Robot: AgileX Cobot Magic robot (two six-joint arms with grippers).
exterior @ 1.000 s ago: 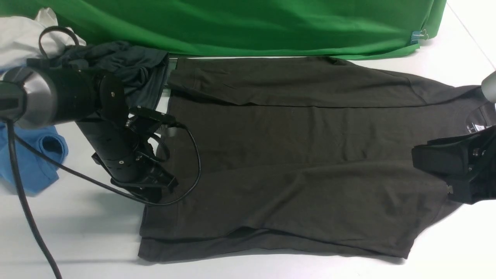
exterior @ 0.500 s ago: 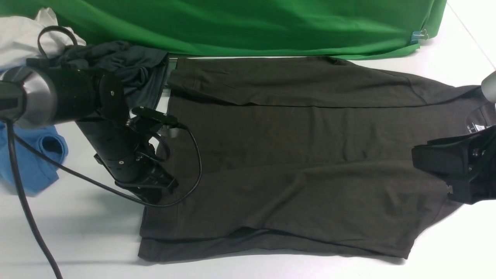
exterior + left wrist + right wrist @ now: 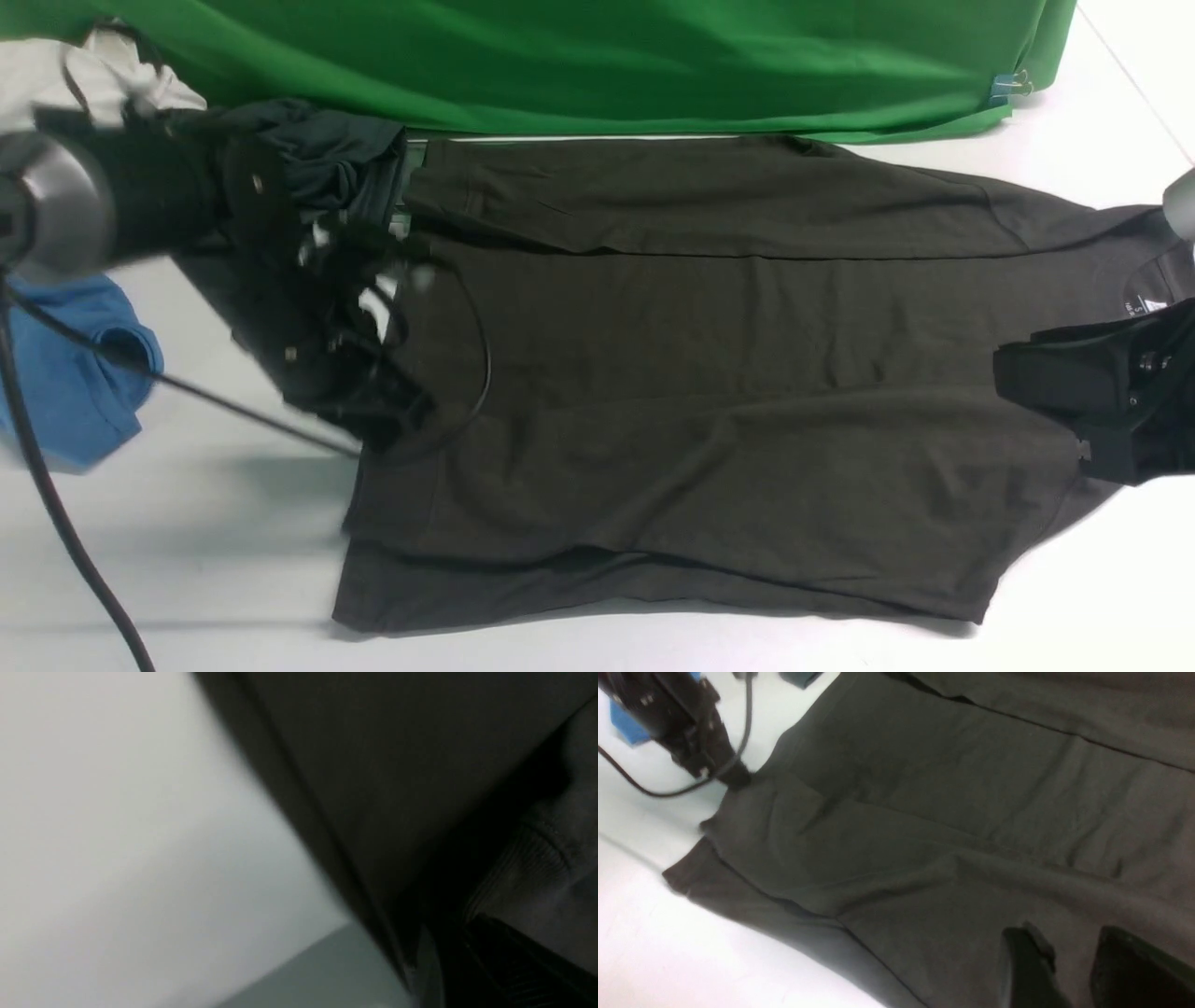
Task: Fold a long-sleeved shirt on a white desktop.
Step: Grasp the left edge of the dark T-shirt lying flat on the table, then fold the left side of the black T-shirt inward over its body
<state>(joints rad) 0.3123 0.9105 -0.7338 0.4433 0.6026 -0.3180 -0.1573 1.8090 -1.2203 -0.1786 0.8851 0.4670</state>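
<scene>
The long-sleeved shirt [image 3: 709, 373] lies flat and sideways on the white desktop [image 3: 187, 579], hem to the left, neck and white label [image 3: 1146, 306] to the right, both sleeves folded over the body. My left gripper [image 3: 392, 434] is shut on the shirt's hem edge and holds it a little off the table. Up close, dark knit [image 3: 397, 765] is pinched in the left gripper [image 3: 455, 952] beside bare desktop [image 3: 117, 812]. My right gripper [image 3: 1088, 453] hovers near the neck. In its own view the right gripper [image 3: 1069, 952] is open above the shirt [image 3: 948, 826].
A green cloth [image 3: 597, 65] hangs along the back with a clip [image 3: 1008, 89] at its right end. A dark grey-teal garment [image 3: 345, 159], a blue garment [image 3: 65, 392] and a white cloth [image 3: 56, 75] lie at the left. A black cable [image 3: 56, 523] trails over the front left.
The left gripper closed on the hem edge, then moved up and back, lifting that edge; the arm is blurred. The right gripper has stayed still.
</scene>
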